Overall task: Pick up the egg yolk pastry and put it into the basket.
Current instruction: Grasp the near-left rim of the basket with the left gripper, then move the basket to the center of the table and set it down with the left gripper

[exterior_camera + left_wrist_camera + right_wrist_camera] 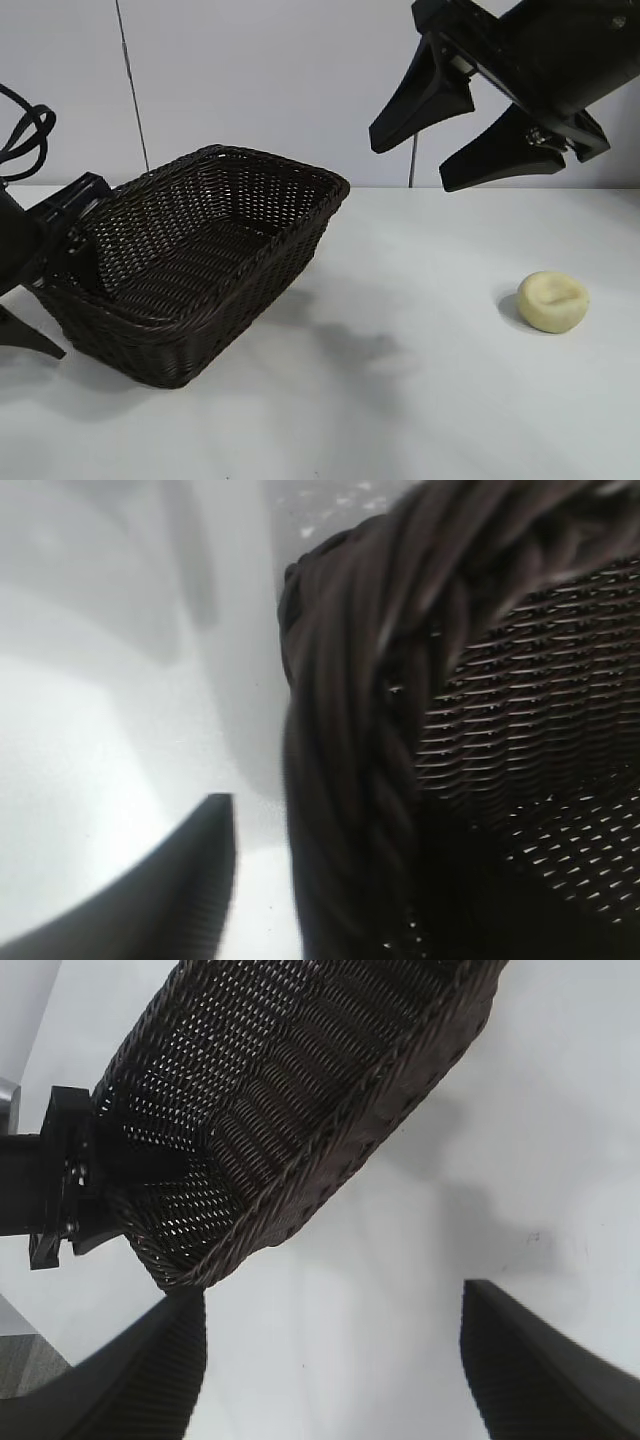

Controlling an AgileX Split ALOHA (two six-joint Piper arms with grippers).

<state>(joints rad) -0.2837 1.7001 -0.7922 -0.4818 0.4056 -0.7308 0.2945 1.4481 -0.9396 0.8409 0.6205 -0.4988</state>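
Pale-yellow round egg yolk pastry [553, 301] lies untouched, well apart from dark woven wicker basket [215, 262]; right gripper [455, 130] spread wide above pastry; left gripper [40, 270] straddles basket's rim, grip unclear.

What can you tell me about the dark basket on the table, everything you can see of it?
The basket is rectangular, woven from dark brown, nearly black wicker, with sloping sides and a thick braided rim. It sits on the white table at its left side, upright and empty. The left gripper is at its left end wall, one of its fingers inside the basket and another outside. The pastry lies well apart to its right.
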